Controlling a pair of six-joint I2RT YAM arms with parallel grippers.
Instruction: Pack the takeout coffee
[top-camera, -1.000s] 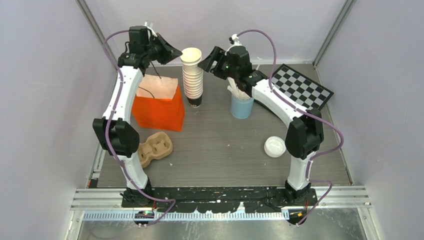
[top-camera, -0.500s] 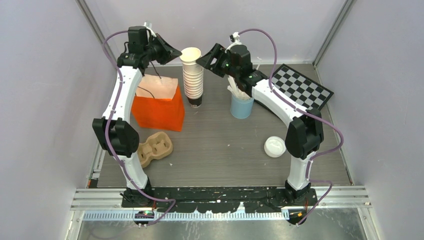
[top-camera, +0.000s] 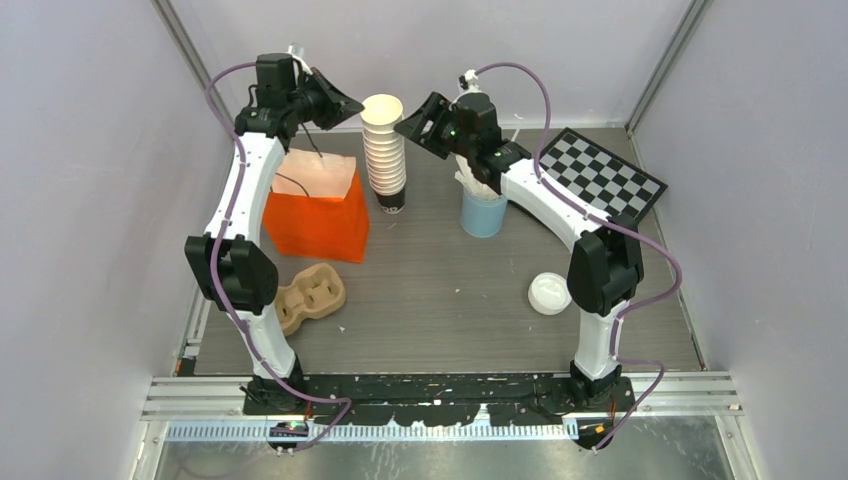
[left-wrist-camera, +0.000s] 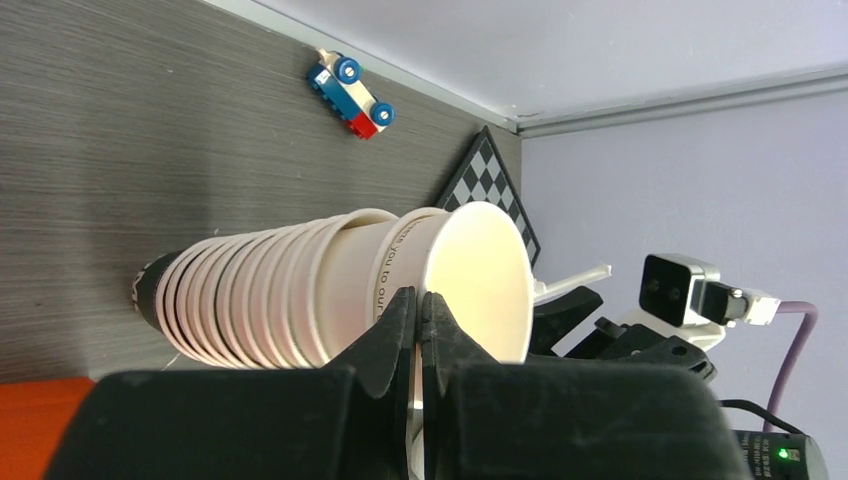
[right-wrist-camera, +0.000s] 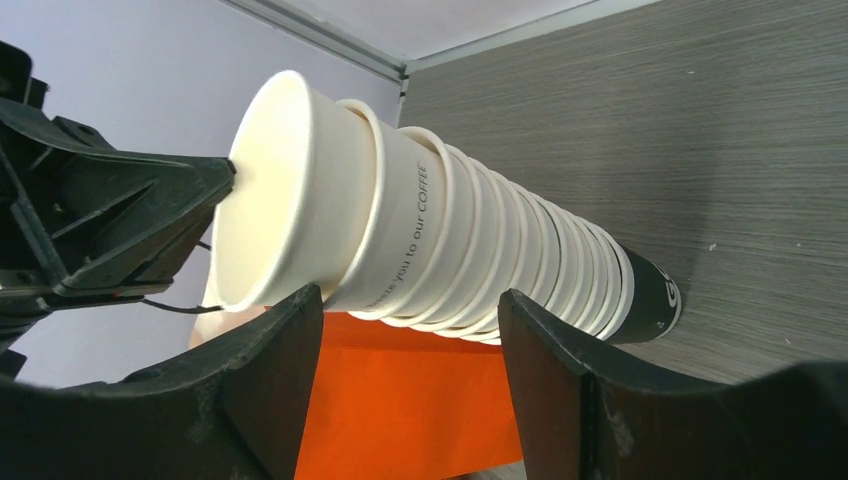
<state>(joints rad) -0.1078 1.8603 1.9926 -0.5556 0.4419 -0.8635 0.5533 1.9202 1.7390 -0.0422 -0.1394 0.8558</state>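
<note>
One takeout coffee (top-camera: 550, 293), a small white cup with a round white lid, stands on the table at the right, near my right arm's elbow. The second one is out of view. Both grippers are at the tall stack of lidless cream cups (top-camera: 385, 150). My left gripper (top-camera: 352, 105) (left-wrist-camera: 420, 297) is shut with its tips pinching the rim of the stack's top cup (left-wrist-camera: 470, 270). My right gripper (top-camera: 413, 122) (right-wrist-camera: 410, 310) is part shut, one finger on either side of the stack (right-wrist-camera: 450, 250).
An orange paper bag (top-camera: 315, 210) stands open under the left arm. A brown cup carrier (top-camera: 312, 297) lies in front of it. A light-blue cup of white sticks (top-camera: 484, 210) stands right of the stack. A checkerboard (top-camera: 600, 172) lies back right. A toy car (left-wrist-camera: 350, 83) sits by the back wall.
My right gripper has edged slightly toward the stack's top and back again. The left arm has not visibly moved.
</note>
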